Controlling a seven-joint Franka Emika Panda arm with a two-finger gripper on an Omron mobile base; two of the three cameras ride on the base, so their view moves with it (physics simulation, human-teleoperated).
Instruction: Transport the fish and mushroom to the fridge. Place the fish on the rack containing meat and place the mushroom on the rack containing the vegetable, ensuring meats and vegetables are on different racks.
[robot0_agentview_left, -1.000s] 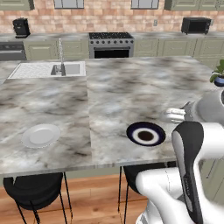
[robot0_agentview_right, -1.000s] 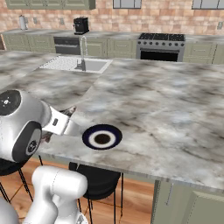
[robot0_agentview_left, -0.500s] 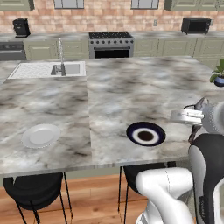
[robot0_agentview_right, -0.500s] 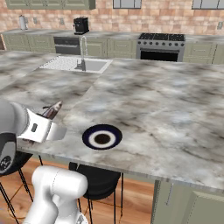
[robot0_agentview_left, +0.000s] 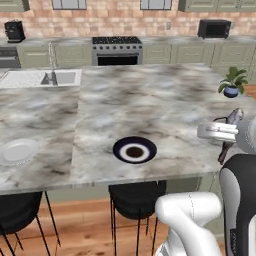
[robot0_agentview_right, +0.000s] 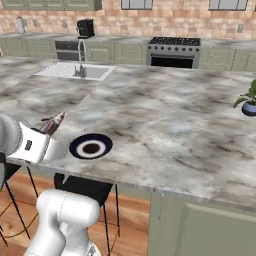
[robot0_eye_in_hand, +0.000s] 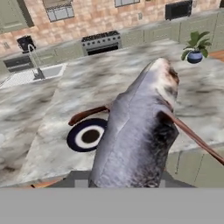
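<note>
My gripper is clamped on the fish — in the hand view the grey body rises straight up from between the tips, its pale snout pointing toward the far side of the island, thin reddish fins sticking out to either side. From the left base view I see the fish's pale end poking up above the white wrist at the right edge of the frame, over the near right corner of the marble island. From the right base view the same small pointed tip of the fish shows beyond the hand, held off the countertop rather than resting on it.

Just beside the gripper, on the near part of the island, sits a dark blue plate with a white ring and a brown centre; in the hand view it lies partly behind the fish. A white plate rests well apart from it, near the left edge. Farther out, a potted plant in a blue pot stands by the island's far right corner. A sink with a tall faucet is set into the far left of the counter. Against the brick back wall I see a stove, a black microwave and a dark coffee machine
</note>
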